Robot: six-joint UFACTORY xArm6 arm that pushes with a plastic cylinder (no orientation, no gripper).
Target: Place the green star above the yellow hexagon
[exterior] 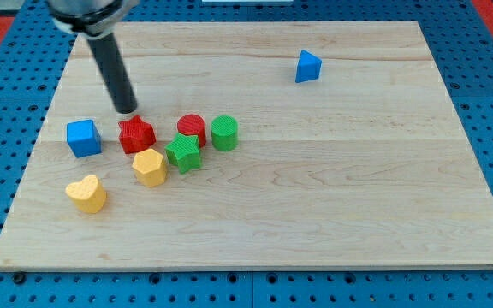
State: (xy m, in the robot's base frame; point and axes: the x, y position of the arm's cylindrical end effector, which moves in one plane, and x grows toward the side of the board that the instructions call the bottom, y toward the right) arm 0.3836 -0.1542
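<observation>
The arm carried no claw at all, so there was nothing to call clenched or released — only a dark rod, whose tip [127, 109] stood on the wooden board [332, 188] just above the red star [136, 135], close to it though I could not tell if it touched. The green star [183, 153] lay well to the view's right of the tip, just beside the yellow hexagon [150, 167] and slightly higher, at the hexagon's upper right rather than directly above it. A red cylinder [192, 128] sat close behind the green star, a green cylinder [224, 133] just to its right. To my eye the crowding explained the tip's position — approaching from the open upper left. Off by themselves were a blue cube [84, 138], a yellow heart [87, 194] and a blue triangular block [308, 66].
</observation>
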